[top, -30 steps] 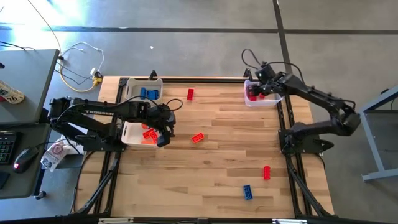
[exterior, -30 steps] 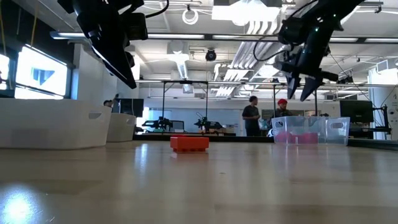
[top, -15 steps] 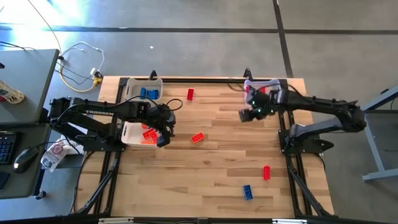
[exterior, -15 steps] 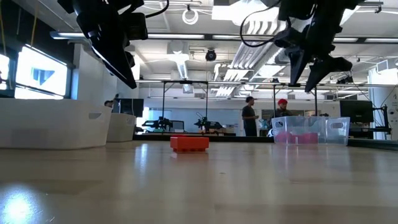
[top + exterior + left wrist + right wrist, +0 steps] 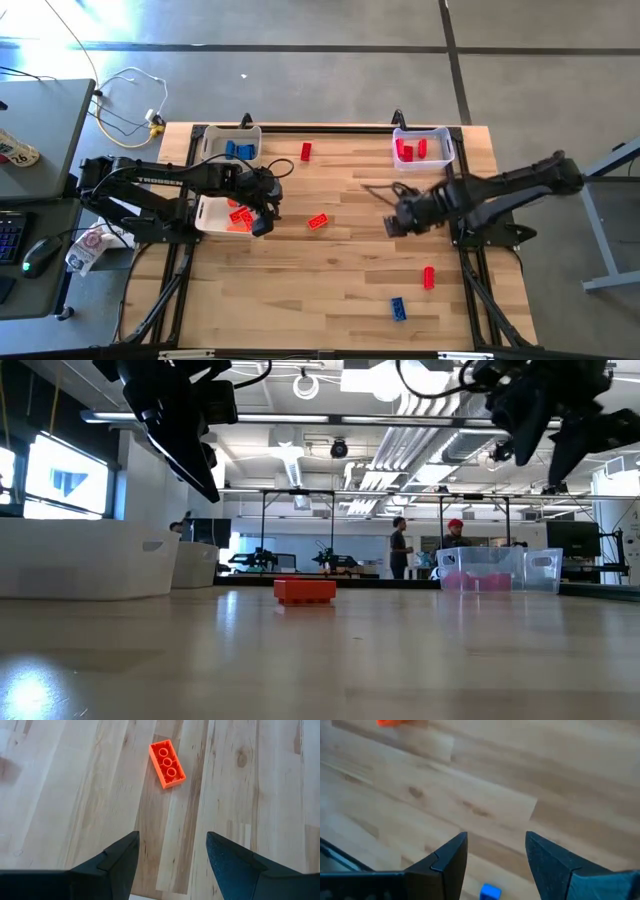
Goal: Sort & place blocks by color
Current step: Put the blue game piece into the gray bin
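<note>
The wooden tabletop (image 5: pixel 340 260) carries three bins. A white bin (image 5: pixel 232 145) at the far left corner holds blue blocks (image 5: pixel 238 150). A second white bin (image 5: pixel 213 215) sits on the left edge nearer the front, with orange blocks (image 5: pixel 240 217) inside. A clear bin (image 5: pixel 424 147) at the far right corner holds red blocks (image 5: pixel 411 150).

The left arm reaches in from the left, and the left claw (image 5: pixel 265 212) hangs just beside the orange bin's inner end, its fingers (image 5: pixel 115 862) apart and empty. Out beyond them lies an orange block (image 5: pixel 167 763) flat on the wood with its hollow underside up; from above it sits near the middle of the tabletop (image 5: pixel 317 221), close to that claw but not touching it.

The right arm stretches in from the right side, and the right claw (image 5: pixel 397 222) is over the bare wood right of centre, well clear of the clear bin. Its fingers (image 5: pixel 445 862) are spread with nothing between them.

Loose blocks lie apart from each other: a red block (image 5: pixel 306 152) near the far edge between the two far bins, another red block (image 5: pixel 429 277) toward the front right, and a blue block (image 5: pixel 398 309) just in front of it. The blue scrap at the edge of the right wrist view (image 5: pixel 490 892) is probably this same block, though too little of it shows to be sure.
</note>
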You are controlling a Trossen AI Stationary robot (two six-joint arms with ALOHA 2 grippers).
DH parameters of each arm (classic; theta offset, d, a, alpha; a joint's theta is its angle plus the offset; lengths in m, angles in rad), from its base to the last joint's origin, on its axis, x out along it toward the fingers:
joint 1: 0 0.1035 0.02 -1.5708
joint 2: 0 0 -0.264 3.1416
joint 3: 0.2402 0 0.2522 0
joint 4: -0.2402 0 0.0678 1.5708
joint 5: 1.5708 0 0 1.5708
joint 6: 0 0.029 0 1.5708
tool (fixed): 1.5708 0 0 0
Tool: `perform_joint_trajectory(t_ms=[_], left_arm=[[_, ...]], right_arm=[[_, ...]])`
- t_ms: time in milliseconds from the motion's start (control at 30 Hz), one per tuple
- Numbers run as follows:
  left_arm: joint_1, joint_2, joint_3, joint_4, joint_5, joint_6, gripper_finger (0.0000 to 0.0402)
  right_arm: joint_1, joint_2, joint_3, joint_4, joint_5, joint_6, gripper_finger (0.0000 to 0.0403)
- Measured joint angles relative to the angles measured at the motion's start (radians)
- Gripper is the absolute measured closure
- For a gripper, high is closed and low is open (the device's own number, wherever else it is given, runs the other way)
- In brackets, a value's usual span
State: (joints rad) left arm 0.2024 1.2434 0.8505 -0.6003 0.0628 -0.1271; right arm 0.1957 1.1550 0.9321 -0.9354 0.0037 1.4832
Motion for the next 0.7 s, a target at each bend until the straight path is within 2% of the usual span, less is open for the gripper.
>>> perform_joint_trajectory(t_ms=[333,700], left_arm=[[0.000,0.000,0.000,0.020,0.000,0.000,0.0184],[0.000,0.000,0.000,0.032,0.000,0.000,0.0184]], right_arm=[[0.266,0.078,0.000,0.091,0.065,0.306,0.0219],[0.418,0.229,0.000,0.275,0.063,0.476,0.0219]])
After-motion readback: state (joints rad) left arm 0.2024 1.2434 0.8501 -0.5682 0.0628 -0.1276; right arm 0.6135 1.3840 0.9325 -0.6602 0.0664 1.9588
